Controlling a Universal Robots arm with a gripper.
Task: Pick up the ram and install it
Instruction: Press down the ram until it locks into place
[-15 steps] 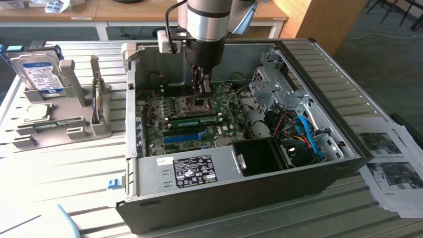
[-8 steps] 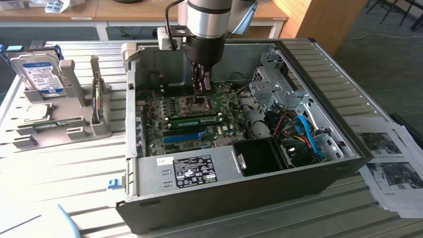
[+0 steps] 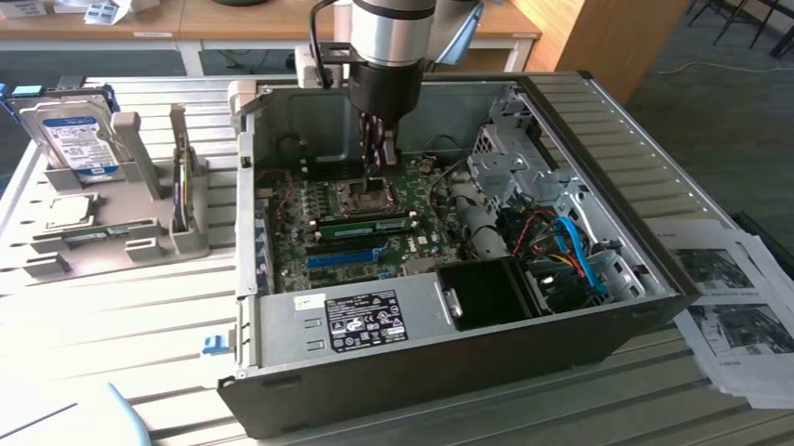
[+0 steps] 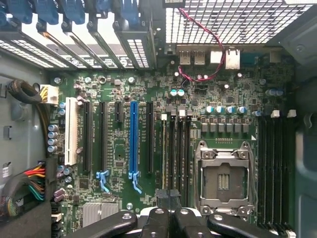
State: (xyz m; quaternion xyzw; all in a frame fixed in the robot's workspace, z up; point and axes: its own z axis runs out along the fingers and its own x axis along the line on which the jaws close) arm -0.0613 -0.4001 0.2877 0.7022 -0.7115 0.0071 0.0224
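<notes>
The gripper (image 3: 382, 149) hangs inside the open case (image 3: 645, 186), upper centre of the exterior view, above the motherboard (image 3: 360, 218). Its fingers look closed together; any grip is unclear. A ram (image 3: 363, 225) sits slotted mid-board.

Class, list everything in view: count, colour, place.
computer case: one, black and grey, open on the table
motherboard: one, green, inside the case
ram: two, green, one on the motherboard beside the processor socket, one in the grey holder
long slot: one, blue, on the motherboard
hard drive: one, silver with blue label, in the grey holder, exterior view's left
papers: several, white, exterior view's right
gripper: one, black, inside the case above the motherboard
</notes>
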